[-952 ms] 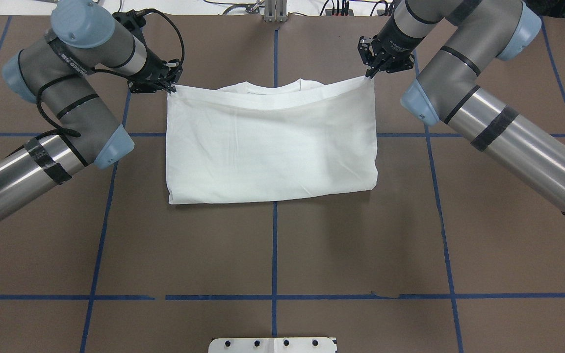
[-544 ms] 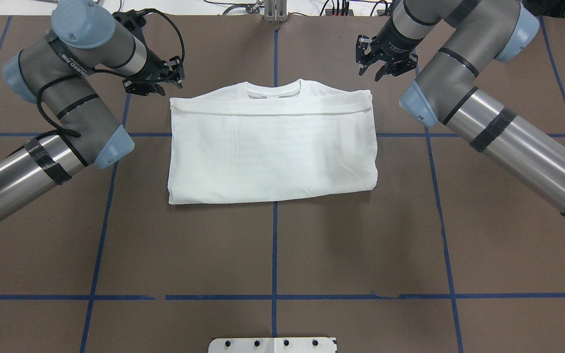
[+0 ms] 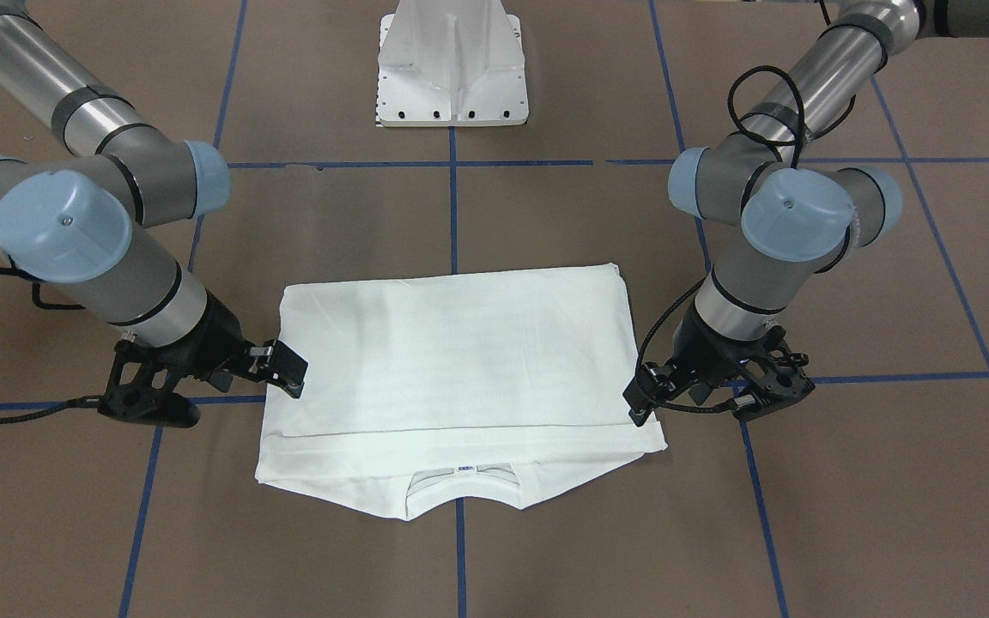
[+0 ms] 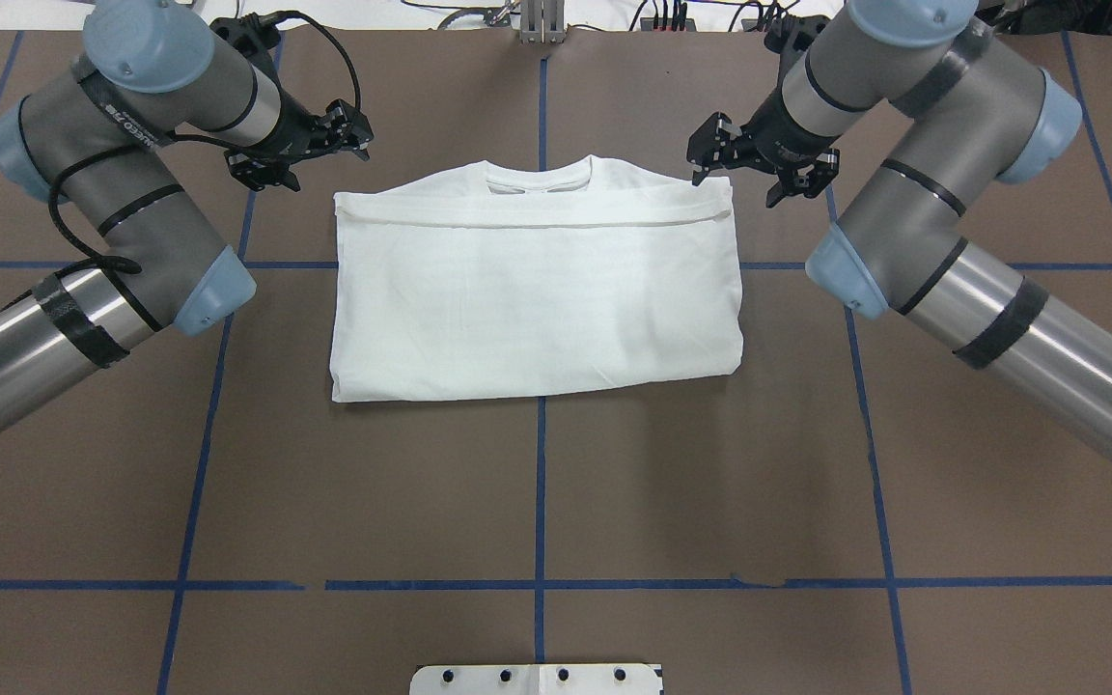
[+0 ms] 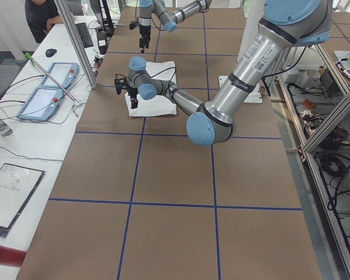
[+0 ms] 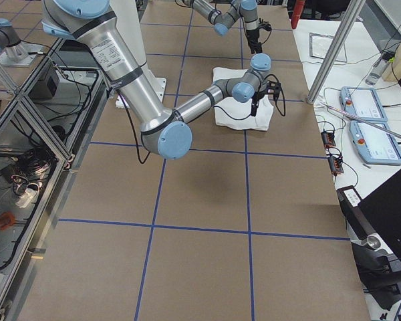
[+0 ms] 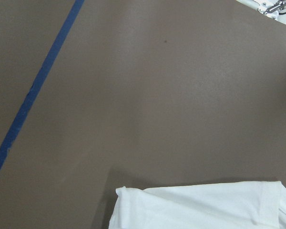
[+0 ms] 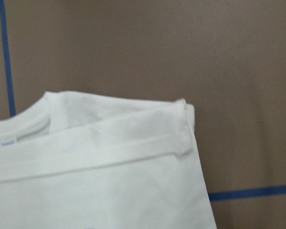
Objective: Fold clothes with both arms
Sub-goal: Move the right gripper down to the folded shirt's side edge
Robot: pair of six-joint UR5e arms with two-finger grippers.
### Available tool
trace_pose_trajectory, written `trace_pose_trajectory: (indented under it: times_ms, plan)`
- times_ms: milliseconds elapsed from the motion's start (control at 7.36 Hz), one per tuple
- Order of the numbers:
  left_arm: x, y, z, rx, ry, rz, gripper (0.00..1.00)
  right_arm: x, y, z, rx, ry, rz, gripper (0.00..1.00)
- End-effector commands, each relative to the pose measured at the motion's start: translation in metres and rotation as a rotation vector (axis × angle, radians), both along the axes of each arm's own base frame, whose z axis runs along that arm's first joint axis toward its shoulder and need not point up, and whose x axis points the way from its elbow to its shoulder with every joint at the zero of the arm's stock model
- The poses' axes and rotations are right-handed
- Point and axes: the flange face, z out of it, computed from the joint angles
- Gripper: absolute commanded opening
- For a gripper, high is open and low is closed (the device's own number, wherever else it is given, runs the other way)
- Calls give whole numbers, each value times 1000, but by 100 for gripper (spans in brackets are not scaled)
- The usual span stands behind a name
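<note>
**White shirt** (image 4: 537, 299): lies folded flat on the brown table (image 4: 710, 463), on the half far from the pedestal base (image 3: 453, 64). It straddles the centre blue tape line (image 4: 539, 483). The outline is roughly rectangular. The upper layer's hem (image 4: 532, 218) runs straight across, just short of the ribbed collar (image 4: 539, 178). Collar and shoulders show past the hem on the far side. A small label (image 3: 461, 469) is visible inside the collar.

**Left claw** (image 4: 310, 154): jaws spread wide, nothing between them. It sits just beside the shirt's far-left corner. The left wrist view shows one shirt corner at the frame bottom and bare table above it.

**Right claw** (image 4: 759, 174): jaws spread wide, holding nothing, at the shirt's far-right corner. One finger (image 4: 708, 154) overlaps that corner in the overhead view; I cannot tell whether it touches the fabric. In the right wrist view the collar and the folded corner fill the lower frame.
</note>
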Motion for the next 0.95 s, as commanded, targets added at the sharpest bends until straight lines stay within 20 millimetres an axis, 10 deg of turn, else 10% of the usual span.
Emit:
trace_pose_trajectory:
  times_ms: [0, 544, 680, 816]
  plan:
    - [-6, 6, -10, 0, 1, -2, 100, -11, 91, 35, 1, 26, -49, 100]
    - [-9, 7, -11, 4, 3, -5, 100, -66, 139, 66, -7, 100, -100, 94]
    - [-9, 7, -10, 4, 1, -6, 100, -66, 140, 65, -10, 96, -105, 68]
    - [-9, 7, -8, 1, -1, -6, 100, -66, 140, 64, -10, 95, -106, 5]
